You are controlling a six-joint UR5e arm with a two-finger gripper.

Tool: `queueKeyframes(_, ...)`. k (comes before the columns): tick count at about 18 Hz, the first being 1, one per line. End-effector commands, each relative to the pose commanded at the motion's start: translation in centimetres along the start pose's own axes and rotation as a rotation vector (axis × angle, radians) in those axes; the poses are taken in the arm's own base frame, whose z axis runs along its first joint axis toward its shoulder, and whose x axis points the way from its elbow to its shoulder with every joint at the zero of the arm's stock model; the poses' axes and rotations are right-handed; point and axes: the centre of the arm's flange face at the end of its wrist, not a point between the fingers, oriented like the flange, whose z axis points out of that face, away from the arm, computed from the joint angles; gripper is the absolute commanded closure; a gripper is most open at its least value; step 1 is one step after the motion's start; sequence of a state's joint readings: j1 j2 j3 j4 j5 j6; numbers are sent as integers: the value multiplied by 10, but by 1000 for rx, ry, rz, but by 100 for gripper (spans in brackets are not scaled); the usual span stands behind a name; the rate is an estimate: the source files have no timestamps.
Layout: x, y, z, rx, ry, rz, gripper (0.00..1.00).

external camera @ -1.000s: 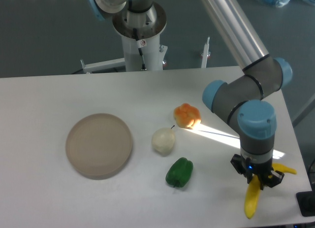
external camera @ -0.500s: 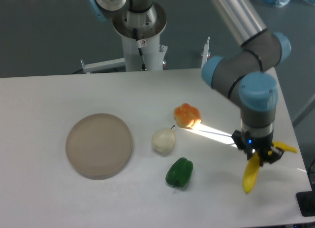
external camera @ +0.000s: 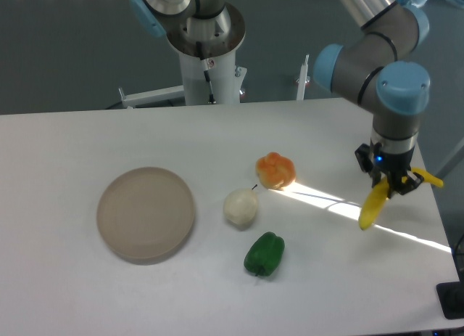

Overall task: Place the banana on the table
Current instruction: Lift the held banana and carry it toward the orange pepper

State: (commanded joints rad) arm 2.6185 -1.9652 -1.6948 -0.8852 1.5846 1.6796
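The gripper (external camera: 392, 182) is closed on the banana (external camera: 375, 205) (no readable writing anywhere) above the table (external camera: 87, 133).

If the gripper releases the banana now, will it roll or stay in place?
The banana hangs tilted in the gripper, apparently above the table, so it would probably drop and tip flat. Its curved shape should stop long rolling. It looks stiff, not sagging.
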Motion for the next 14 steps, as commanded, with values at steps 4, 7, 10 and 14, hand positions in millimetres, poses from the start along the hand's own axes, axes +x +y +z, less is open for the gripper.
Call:
queueKeyframes(4, 28, 8, 22, 3, 65, -8, 70)
queueKeyframes(7, 34, 6, 34, 7, 92, -31, 69)
queueKeyframes(10, 34, 6, 48, 6, 115, -104, 69)
queueKeyframes(14, 38, 3, 56, 1, 132, -191, 69)
